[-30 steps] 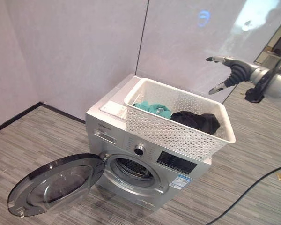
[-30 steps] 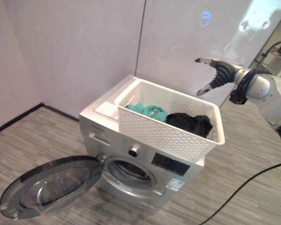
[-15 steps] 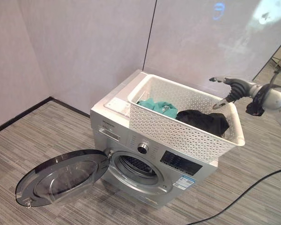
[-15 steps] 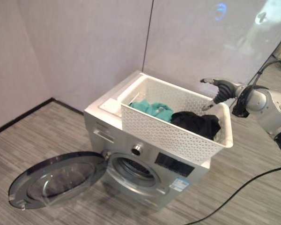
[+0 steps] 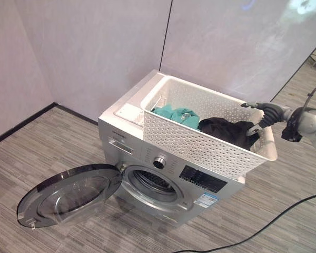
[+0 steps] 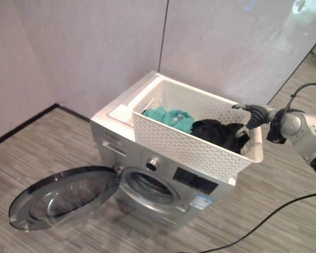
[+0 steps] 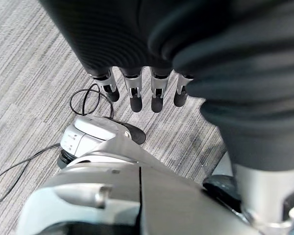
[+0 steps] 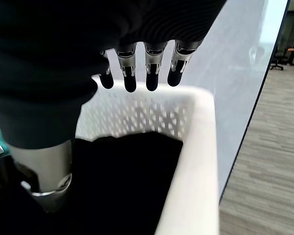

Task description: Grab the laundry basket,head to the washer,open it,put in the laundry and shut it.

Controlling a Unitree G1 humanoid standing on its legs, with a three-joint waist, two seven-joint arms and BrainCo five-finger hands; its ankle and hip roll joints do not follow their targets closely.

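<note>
Starting at the left, we see the washer's round door (image 5: 68,195) swung fully open and lying low over the grey striped floor (image 5: 37,147), its glass facing up. Beside it is the silver washer (image 5: 147,168) itself, its dark drum opening (image 5: 150,182) exposed, with a knob (image 5: 158,163) and a dark control panel (image 5: 203,179) on the front above the opening. On top of the washer sits the white perforated laundry basket (image 5: 200,145), filling most of the lid and reaching past the washer's right edge. Inside the basket we see a teal garment (image 5: 176,114) toward the left and a black garment (image 5: 226,130) toward the right, the two lying next to each other.

Further right, our right robot hand (image 5: 263,117) is over the right end of the basket, above the black garment and just inside the rim. In the right wrist view its fingers (image 8: 152,68) hang straight and relaxed with the thumb apart, holding nothing, with the black cloth and the basket's white wall (image 8: 196,161) below them.

Our left robot hand (image 7: 144,88) shows in the left wrist view, fingers straight and spread loosely, pointing down over the floor and gripping nothing.

Pale wall panels (image 5: 95,47) stand behind the washer.
</note>
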